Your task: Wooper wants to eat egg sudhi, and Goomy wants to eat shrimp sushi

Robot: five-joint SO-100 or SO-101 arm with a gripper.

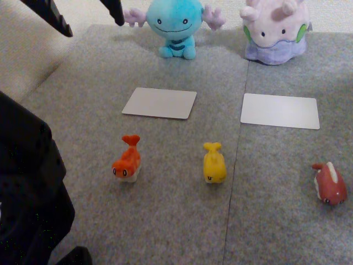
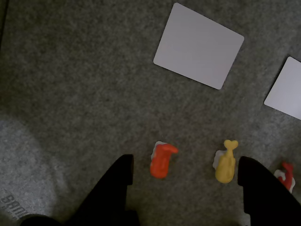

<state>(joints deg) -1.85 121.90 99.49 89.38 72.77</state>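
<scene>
A: Starting at the left, what do you see?

B: In the wrist view the gripper [image 2: 186, 172] has its jaws part open, holding nothing. Left of them is bare grey carpet [image 2: 70, 94], open room out to the frame edge.

A: Between the jaws?

B: The shrimp sushi [image 2: 161, 161] lies just inside the left jaw, apart from it, long axis nearly up-down, its tail tilted up and to the right. The egg sudhi [image 2: 225, 162] lies just inside the right jaw, also near upright, its forked tail pointing up. A dark-red sushi toy [image 2: 285, 175] peeks out beyond the right jaw, at the frame edge.

A: And ahead of the jaws?

B: Two white cards, one [image 2: 197, 44] ahead of the gap between the jaws, another [image 2: 287, 89] cut by the right edge, with clear carpet between them and the toys.

A: The other view?

B: Wooper [image 1: 174, 25] sits behind the left card [image 1: 160, 103], Goomy [image 1: 274, 30] behind the right card [image 1: 280, 111]. The toys' tails point toward the plushes.
</scene>
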